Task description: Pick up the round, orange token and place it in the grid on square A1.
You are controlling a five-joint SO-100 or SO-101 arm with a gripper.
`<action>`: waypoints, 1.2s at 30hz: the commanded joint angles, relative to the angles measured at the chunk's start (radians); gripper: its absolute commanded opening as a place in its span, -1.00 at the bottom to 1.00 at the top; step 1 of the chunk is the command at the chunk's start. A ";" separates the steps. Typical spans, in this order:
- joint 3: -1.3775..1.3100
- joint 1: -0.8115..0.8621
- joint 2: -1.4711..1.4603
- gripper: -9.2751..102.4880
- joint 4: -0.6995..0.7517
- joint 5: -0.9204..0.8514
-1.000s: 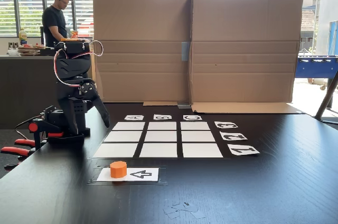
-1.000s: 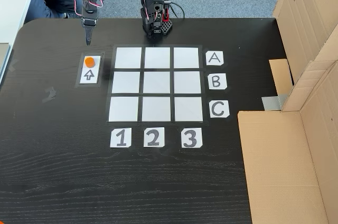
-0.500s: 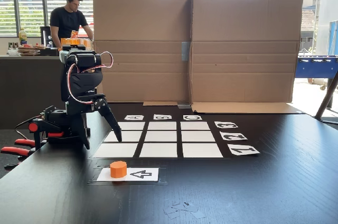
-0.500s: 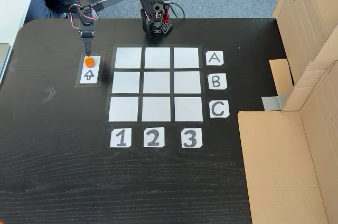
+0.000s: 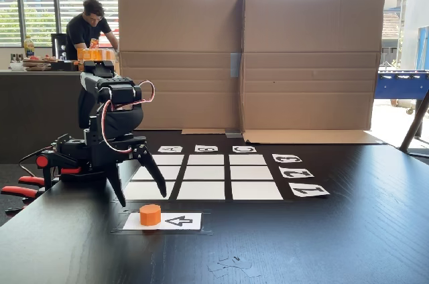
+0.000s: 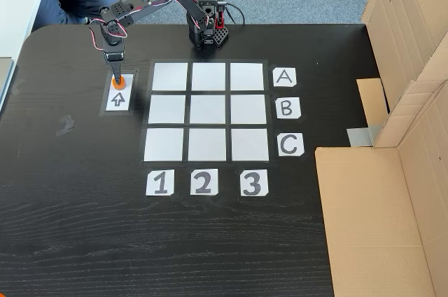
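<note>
The orange token [image 5: 150,214] sits on the white arrow card [image 5: 179,220] at the table's near left; from above, the token [image 6: 117,85] peeks out under the fingers. My gripper [image 5: 143,197] is open, fingers spread and pointing down, tips just above and behind the token. In the fixed view from above, the gripper [image 6: 116,78] hangs over the card's far end. The grid [image 5: 206,173] lies beyond the card. Square A1 [image 5: 139,191] is its near-left cell, the top-left cell of the grid [image 6: 207,111] from above: square A1 [image 6: 170,76] holds nothing.
The arm's base [image 6: 207,31] stands at the table's edge with red clamps [image 5: 20,190] beside it. A tall cardboard wall [image 5: 248,56] closes off the far side, with two people behind it. Paper scraps [image 5: 231,264] lie near the front edge.
The arm has swung out from beside its base towards the arrow card and come down, and its fingers have stayed about as open as before. The token has not moved.
</note>
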 commanded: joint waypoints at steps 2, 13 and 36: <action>-0.064 -0.009 -0.035 -0.25 0.011 0.006; -0.106 -0.020 -0.098 -0.25 0.011 0.011; -0.170 -0.025 -0.155 -0.40 0.006 0.020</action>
